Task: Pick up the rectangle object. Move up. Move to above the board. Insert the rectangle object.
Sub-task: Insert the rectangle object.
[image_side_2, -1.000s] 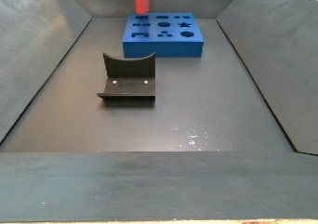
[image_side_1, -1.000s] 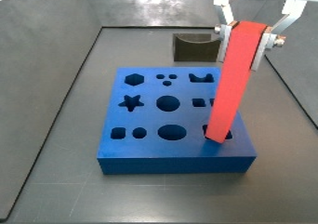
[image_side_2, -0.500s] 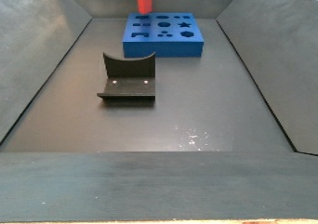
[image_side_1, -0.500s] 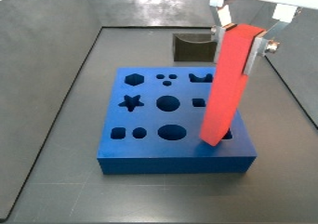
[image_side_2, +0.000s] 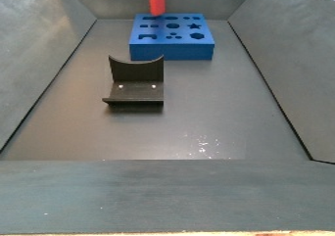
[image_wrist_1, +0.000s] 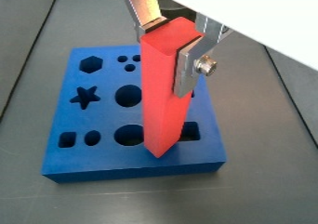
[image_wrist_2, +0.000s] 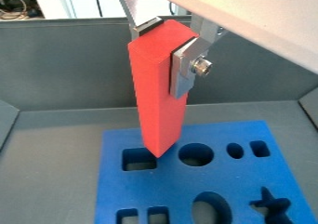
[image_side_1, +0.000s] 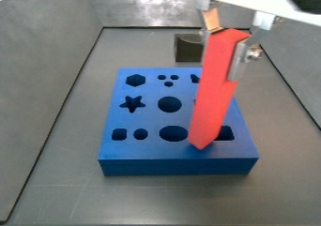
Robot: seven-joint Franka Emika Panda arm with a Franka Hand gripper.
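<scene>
Red bar held above the board, jaws clamped on its upper end.
My gripper [image_wrist_1: 172,44] hangs the rectangle object [image_wrist_1: 166,93] over the board [image_wrist_1: 87,163]; any tilt could jam it on the slot's rim.

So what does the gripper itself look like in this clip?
The gripper above the board has two flat silver metal fingers. One carries a round screw head or bolt near its tip. The body above is white, mostly out of frame. No cables or markings show.
</scene>
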